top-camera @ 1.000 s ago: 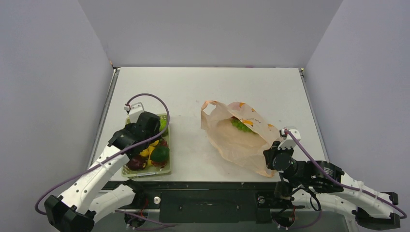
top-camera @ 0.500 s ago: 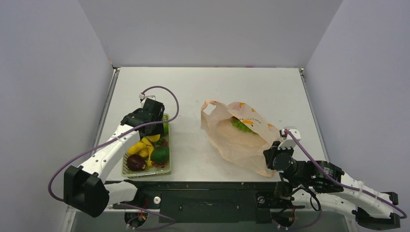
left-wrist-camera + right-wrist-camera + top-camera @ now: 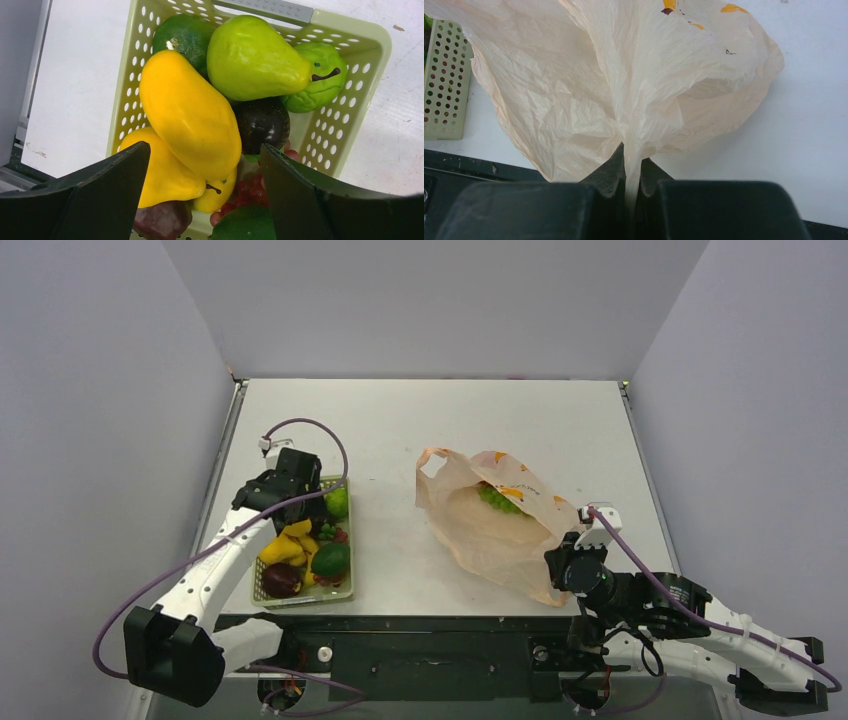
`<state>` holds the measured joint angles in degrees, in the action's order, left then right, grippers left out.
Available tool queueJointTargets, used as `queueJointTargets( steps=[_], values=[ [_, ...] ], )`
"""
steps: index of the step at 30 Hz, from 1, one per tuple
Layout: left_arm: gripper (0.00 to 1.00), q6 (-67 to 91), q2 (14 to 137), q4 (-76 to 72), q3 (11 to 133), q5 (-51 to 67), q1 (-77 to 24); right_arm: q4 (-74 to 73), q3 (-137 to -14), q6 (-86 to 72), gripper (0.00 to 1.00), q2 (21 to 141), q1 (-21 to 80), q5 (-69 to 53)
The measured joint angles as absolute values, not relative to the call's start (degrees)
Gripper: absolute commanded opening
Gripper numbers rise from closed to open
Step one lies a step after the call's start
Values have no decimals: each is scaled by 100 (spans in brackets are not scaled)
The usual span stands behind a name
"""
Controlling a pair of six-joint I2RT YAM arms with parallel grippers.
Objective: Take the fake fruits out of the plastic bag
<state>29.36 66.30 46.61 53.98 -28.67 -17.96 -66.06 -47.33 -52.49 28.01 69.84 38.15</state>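
Thin peach plastic is pinched flat in the right end effector [image 3: 631, 170]. It is shut tight on a fold of the plastic bag [image 3: 574, 90], at the bag's near corner by the front of the table [image 3: 450, 420].

The left end effector [image 3: 204, 150] is wide open & holds nothing. It hangs over the green basket [image 3: 350, 35], which sits well apart from the bag on the left.

The bag looks v. light, soft & crinkly. I think it will bend, slide & follow any pull, so a bunched fold or the loop handle [image 3: 432, 462] is the best place to hold it.

The fake fruits look hard, shiny & light, so prob. slippery & quick to roll. Best to grab one round its fat middle.

Most fruits lie in the basket: a yellow mango [image 3: 190, 115], a green pear [image 3: 252, 57], a dark plum [image 3: 262, 122] & more.

Only the top cam shows the green bunch [image 3: 497, 498] inside the bag mouth. The right wrist cam sees just plastic, but shows the pinch up close. The left wrist cam shows each basket fruit clearly; from the top they are small blobs.
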Motion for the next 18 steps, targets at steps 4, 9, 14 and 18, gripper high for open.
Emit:
queueJointTargets(
  steps=[4,9,14,18],
  values=[
    [81,2985,6490,4753,5404,-2832,-1789,-6606,-4733,-5247,0,2801,6987,3815],
    [81,3076,6112,4936,5498,-2453,-1789,-6606,-4733,-5247,0,2801,6987,3815],
    [80,3208,5376,4923,5555,-1269,-1789,-6606,-4733,-5247,0,2801,6984,3811],
    [78,3557,4606,4442,5354,183,-1789,-6613,-4770,-5223,0,2812,6984,3771]
  ],
)
